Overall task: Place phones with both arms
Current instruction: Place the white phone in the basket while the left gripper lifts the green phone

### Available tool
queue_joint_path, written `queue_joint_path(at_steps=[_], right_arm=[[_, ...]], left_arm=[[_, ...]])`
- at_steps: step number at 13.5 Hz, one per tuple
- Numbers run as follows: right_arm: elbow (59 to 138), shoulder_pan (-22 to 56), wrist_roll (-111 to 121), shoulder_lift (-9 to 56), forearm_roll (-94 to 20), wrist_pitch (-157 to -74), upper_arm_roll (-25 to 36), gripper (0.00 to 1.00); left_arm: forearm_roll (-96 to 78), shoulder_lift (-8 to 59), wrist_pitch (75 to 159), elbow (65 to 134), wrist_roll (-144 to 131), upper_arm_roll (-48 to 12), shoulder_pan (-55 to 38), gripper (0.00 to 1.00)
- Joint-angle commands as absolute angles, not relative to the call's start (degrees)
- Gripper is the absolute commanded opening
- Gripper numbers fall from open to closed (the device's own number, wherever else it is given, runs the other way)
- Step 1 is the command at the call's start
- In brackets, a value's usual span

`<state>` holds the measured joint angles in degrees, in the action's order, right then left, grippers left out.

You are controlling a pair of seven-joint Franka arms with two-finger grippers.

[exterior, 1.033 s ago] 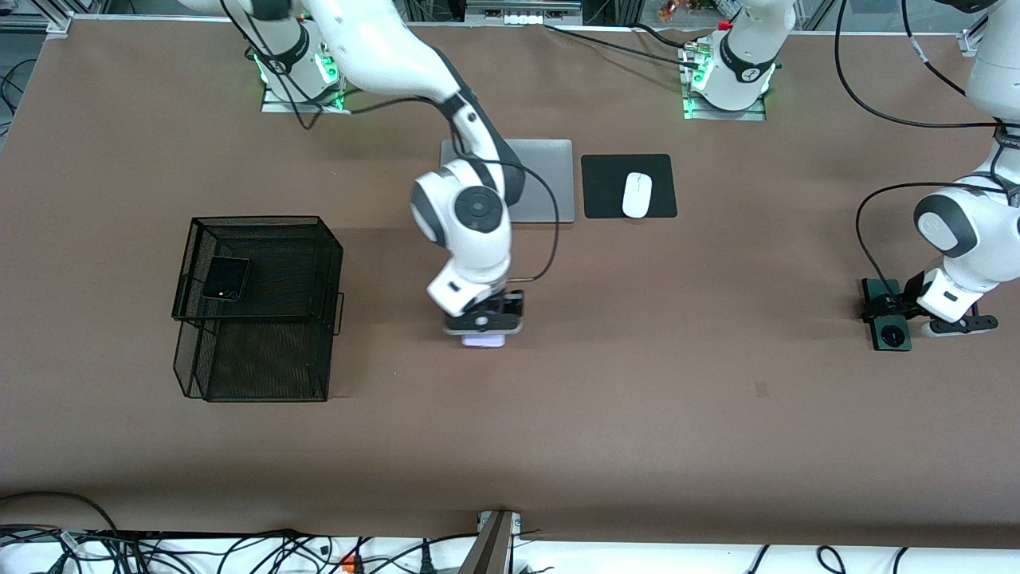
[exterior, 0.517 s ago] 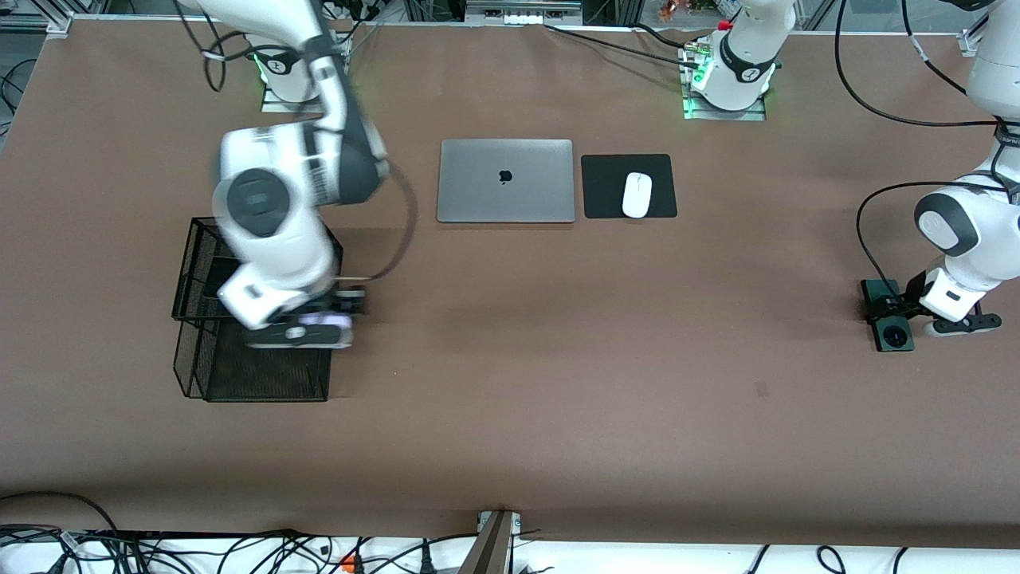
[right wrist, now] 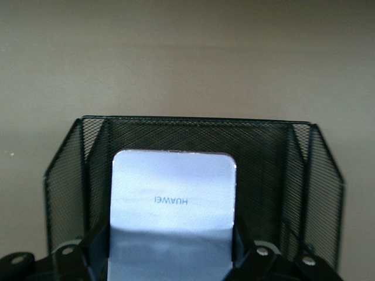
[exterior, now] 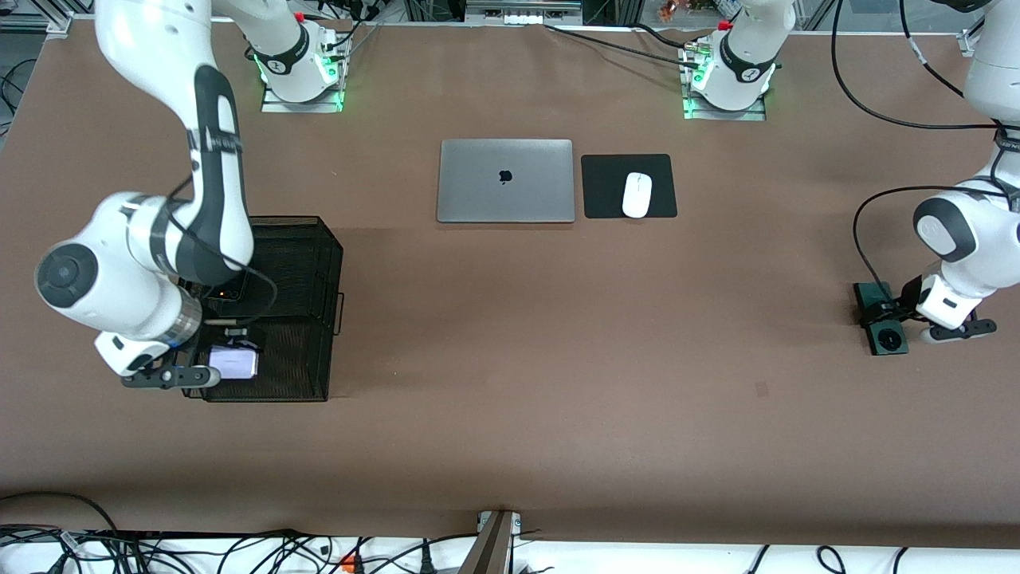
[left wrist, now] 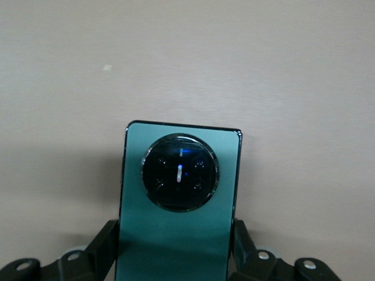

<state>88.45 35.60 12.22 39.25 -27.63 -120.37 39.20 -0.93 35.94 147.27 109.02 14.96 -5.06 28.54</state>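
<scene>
My right gripper (exterior: 209,368) is shut on the pale lilac-white phone (exterior: 233,363) and holds it flat over the lower tier of the black mesh basket (exterior: 307,375). In the right wrist view that phone (right wrist: 174,199) sits between the fingers (right wrist: 96,246), facing the basket's mesh wall (right wrist: 193,134). The black phone (exterior: 229,290) lies on the upper tier, mostly hidden by the right arm. Toward the left arm's end of the table, my left gripper (exterior: 891,312) is closing on the dark green phone (exterior: 883,331). The left wrist view shows the green phone (left wrist: 176,234), its round camera ring (left wrist: 180,172) and bare table.
A closed silver laptop (exterior: 505,181) lies near the robots' bases. Beside it a white mouse (exterior: 637,194) sits on a black pad (exterior: 606,187). Cables run along the table edge nearest the front camera.
The right arm swung from the middle of the table to the basket, carrying the lilac-white phone. The left gripper began closing on the green phone, which shifted slightly.
</scene>
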Motion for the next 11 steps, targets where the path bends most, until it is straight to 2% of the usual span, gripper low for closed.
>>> queue_joint_path(at_steps=[1,6,7,8,9,10,11], right_arm=[[88.0,34.5,12.7,42.3,-29.6,-122.2,38.7,0.0],[89.9,34.5,12.6,43.9,-31.6,-122.2,38.6,0.0],[90.3,34.5,12.7,43.9,-33.2,-121.9,38.6,0.16],[90.7,34.5,12.7,43.9,-34.5,-122.1,38.6,0.38],[90.7,34.5,12.7,43.9,-35.0,-122.2,38.6,0.7],[90.7,34.5,12.7,43.9,-35.3,-122.2,38.7,0.88],[90.6,34.4,12.7,43.8,-35.9,-122.2,38.7,0.99]], left_arm=[[-1.4,36.7,138.3,101.9,11.8,-4.9,25.7,0.0],[-1.1,36.1,131.2,97.6,-1.0,-4.8,15.7,0.0],[-1.1,36.0,131.0,97.5,-3.0,-4.9,13.3,0.0],[-1.1,36.0,130.3,97.3,-4.7,-5.0,10.5,0.0],[-1.1,36.0,129.8,97.3,-7.2,-4.9,7.2,0.0],[-1.1,36.0,129.6,97.3,-10.2,-4.9,4.1,0.0],[-1.1,35.9,129.6,97.3,-12.8,-4.9,1.0,0.0]])
